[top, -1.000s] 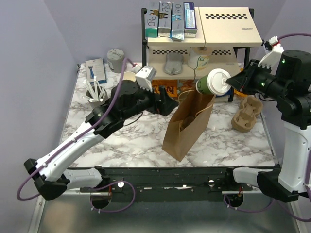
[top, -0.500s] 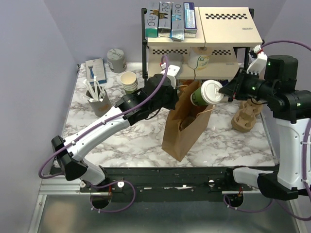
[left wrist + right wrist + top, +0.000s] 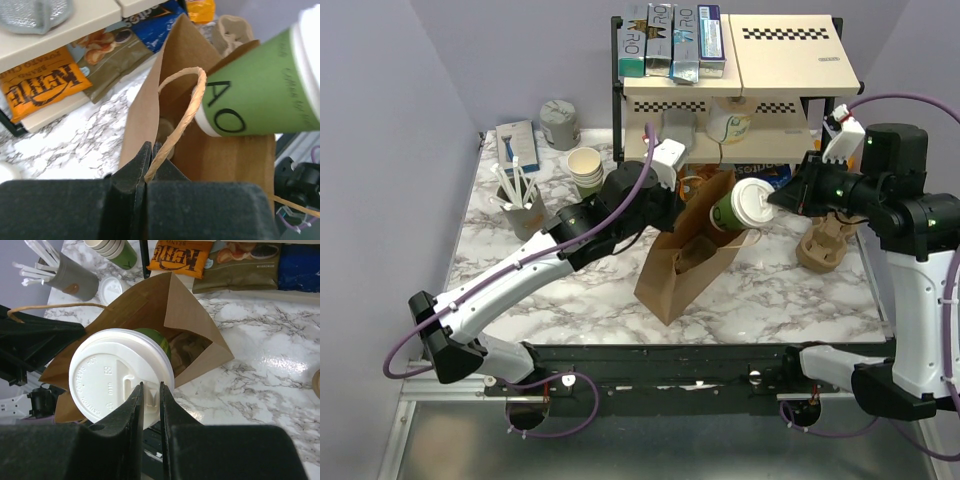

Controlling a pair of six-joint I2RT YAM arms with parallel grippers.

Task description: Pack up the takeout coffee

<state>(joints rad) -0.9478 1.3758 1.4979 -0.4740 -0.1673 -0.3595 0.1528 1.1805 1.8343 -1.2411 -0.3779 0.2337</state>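
The left gripper [image 3: 148, 150] is clenched on the bag's [image 3: 685, 265] handle [image 3: 185, 107], keeping its mouth open, while the right gripper [image 3: 151, 390] pinches the coffee [image 3: 745, 205] by its lid [image 3: 115, 380], tilted over that opening.

takeout coffee [image 3: 255, 90]: lid cropped at right edge, left wrist view | paper bag [image 3: 185, 315]: contents shadowed, unidentifiable

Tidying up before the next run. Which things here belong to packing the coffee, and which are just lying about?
In the job:
takeout coffee, held by the right gripper
brown paper bag, its handle pinched by the left gripper

Lying about:
stack of lidless cups
grey cup of white sticks
cardboard cup carrier
orange snack packet
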